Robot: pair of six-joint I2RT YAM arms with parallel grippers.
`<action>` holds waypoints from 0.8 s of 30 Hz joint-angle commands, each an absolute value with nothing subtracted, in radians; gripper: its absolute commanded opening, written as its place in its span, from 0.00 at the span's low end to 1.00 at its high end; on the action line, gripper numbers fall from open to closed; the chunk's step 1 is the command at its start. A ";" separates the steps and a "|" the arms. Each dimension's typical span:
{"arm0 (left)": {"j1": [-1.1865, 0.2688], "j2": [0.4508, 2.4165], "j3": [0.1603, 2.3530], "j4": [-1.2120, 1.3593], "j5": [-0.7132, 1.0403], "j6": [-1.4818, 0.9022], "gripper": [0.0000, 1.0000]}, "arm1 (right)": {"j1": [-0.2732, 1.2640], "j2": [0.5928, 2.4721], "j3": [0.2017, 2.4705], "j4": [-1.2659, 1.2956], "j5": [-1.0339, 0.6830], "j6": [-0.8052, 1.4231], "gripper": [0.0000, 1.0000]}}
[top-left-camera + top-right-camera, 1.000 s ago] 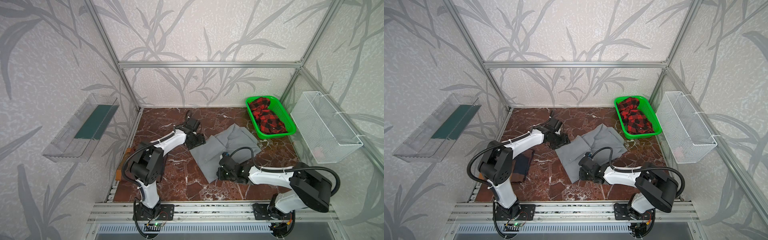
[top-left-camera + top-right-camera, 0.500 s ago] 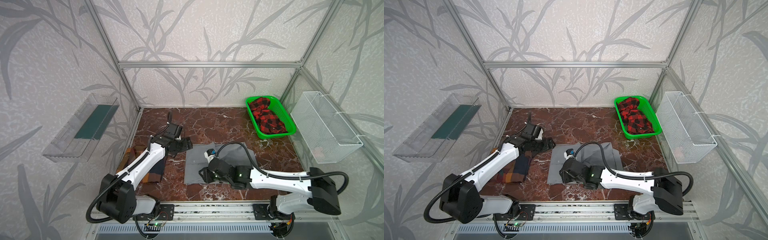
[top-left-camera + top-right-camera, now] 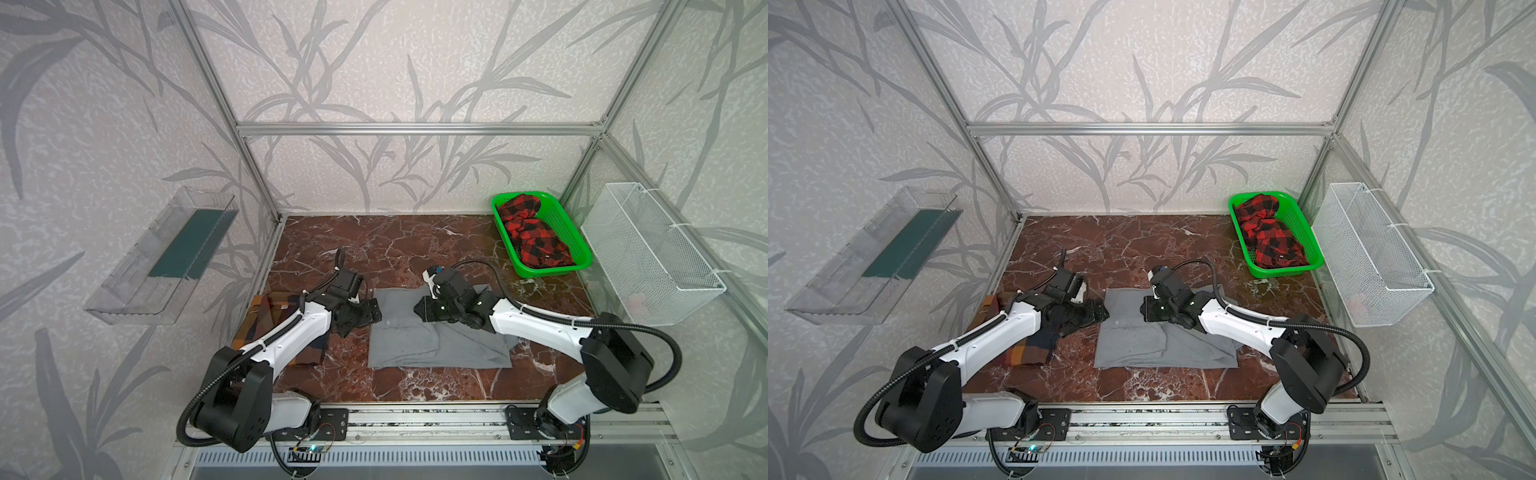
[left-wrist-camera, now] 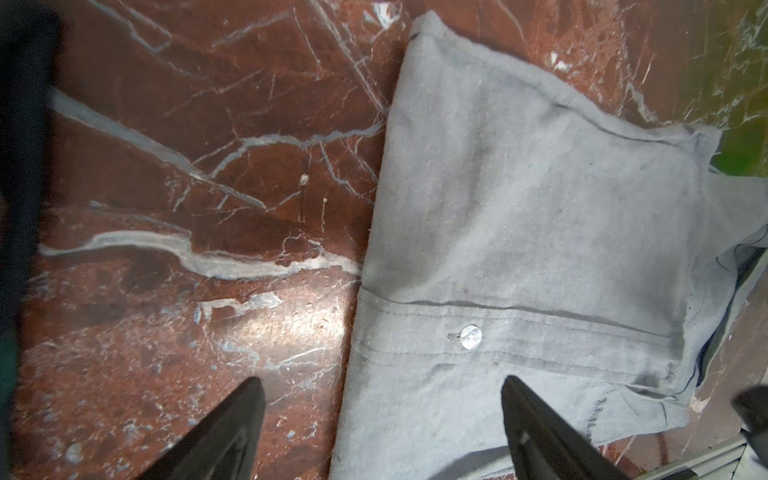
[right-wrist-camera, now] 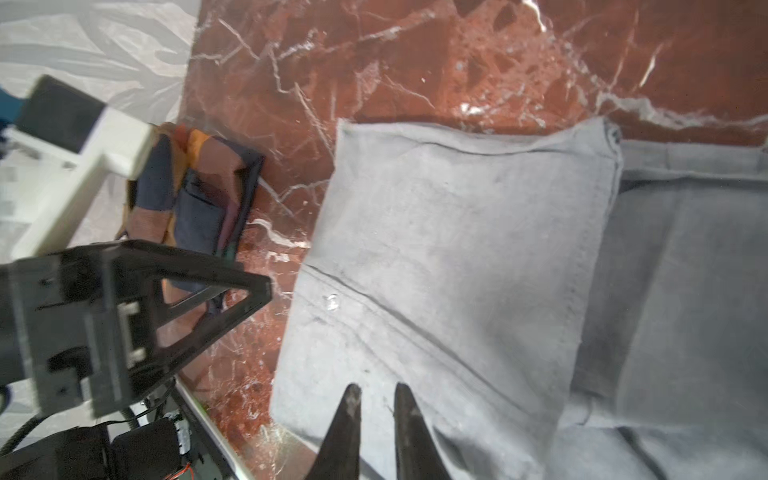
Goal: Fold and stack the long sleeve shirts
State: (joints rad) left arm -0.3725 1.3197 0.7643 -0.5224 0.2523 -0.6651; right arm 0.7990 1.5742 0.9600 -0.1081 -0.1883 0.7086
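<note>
Moved: grey shirt (image 3: 415, 345), loosely spread a second ago, now lies squared-off in the middle of the table (image 3: 415, 245); both grippers now over its far half.
Checked shirt (image 3: 259, 320): folded at the left edge, beside the grey, not touching.
Left gripper (image 4: 382, 380): fingers wide apart, straddling the grey edge, empty.
Right gripper (image 5: 377, 388): fingers nearly together over the grey, nothing visibly pinched.
Risk: grab one layer only and the fold spills open.
Containers: wire basket (image 3: 648, 257), contents unclear; green basket (image 3: 567, 232), red-black cloth (image 3: 532, 237).
</note>
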 commanded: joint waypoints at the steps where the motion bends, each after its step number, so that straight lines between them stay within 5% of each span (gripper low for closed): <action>1: -0.376 1.334 0.721 -0.490 0.268 -0.670 0.90 | 0.772 1.624 0.907 -0.050 -0.211 0.724 0.16; 24: -0.382 1.458 0.577 -0.141 0.410 -0.707 0.92 | 0.715 1.816 0.756 0.124 -0.236 0.747 0.12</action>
